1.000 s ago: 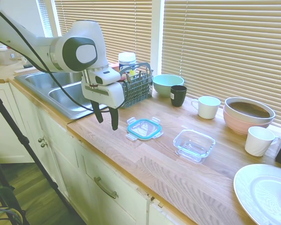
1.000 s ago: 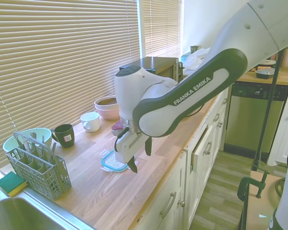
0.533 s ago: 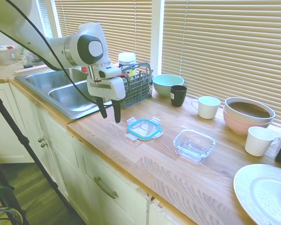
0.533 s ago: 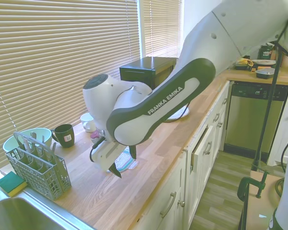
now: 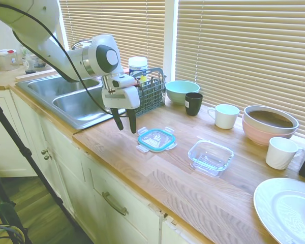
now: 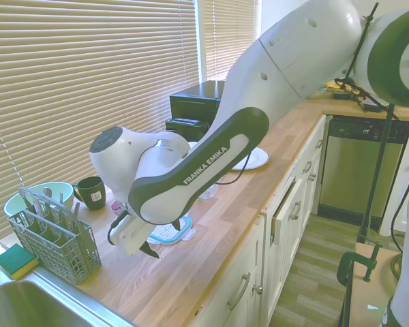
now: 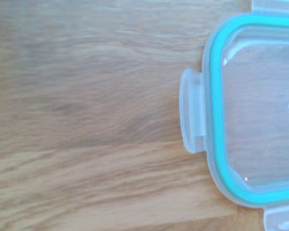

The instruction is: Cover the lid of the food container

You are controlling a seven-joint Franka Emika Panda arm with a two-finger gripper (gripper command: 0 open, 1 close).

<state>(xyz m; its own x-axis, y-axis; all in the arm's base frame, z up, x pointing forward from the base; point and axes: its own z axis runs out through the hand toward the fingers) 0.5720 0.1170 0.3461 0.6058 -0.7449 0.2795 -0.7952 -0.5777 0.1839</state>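
Note:
The lid (image 5: pixel 156 139), clear with a teal rim seal and snap tabs, lies flat on the wooden counter (image 5: pixel 142 168). To its right stands the food container (image 5: pixel 211 156), an uncovered clear glass dish. My gripper (image 5: pixel 126 128) hangs just left of the lid, a little above the counter. It points down, open, with nothing between the fingers. The wrist view shows the lid (image 7: pixel 260 110) at the picture's right side, one tab toward bare wood. In the second exterior view the lid (image 6: pixel 172 233) is partly hidden behind my hand.
Behind the gripper a grey cutlery basket (image 5: pixel 150 94) sits beside the sink (image 5: pixel 73 104). A teal bowl (image 5: pixel 182 91), dark mug (image 5: pixel 193 103), white mugs (image 5: pixel 225 116) and stacked bowls (image 5: pixel 269 124) line the window side. A white plate (image 5: pixel 284 208) lies at the right.
The gripper has moved back and right, ending close to the lid's left side. It has stayed open. Lid and container have not moved.

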